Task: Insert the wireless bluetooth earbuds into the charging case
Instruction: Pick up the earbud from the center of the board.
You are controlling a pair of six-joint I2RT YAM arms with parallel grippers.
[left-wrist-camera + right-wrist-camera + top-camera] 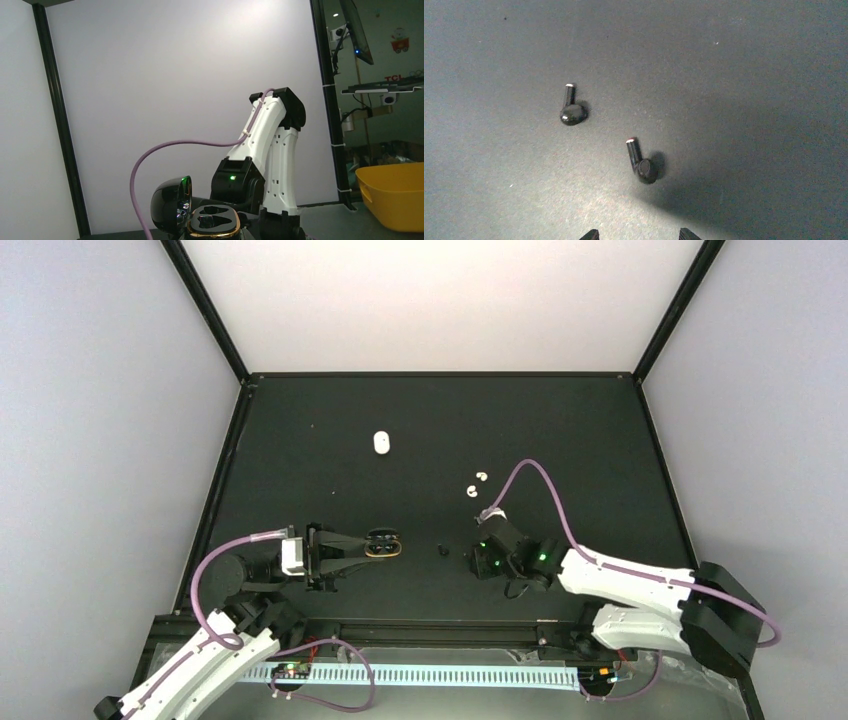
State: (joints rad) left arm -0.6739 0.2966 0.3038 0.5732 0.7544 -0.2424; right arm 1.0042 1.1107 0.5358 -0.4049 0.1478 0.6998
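Observation:
The black charging case [386,545] is open, and my left gripper [362,546] is shut on it just above the table. In the left wrist view its glossy lid [170,205] stands up beside the gold-rimmed base [214,224], whose two sockets look empty; my fingers are out of frame there. Two black earbuds [572,111] [644,166] lie on the mat below my right gripper [638,235], which is open and empty. One black earbud [443,550] shows left of the right gripper [476,560]. Two white earbuds [483,477] [470,490] lie further back.
A closed white case [381,443] lies at the back centre of the black mat [560,430]. The right arm [270,150] fills the middle of the left wrist view, with a yellow bin [395,195] off the table behind it.

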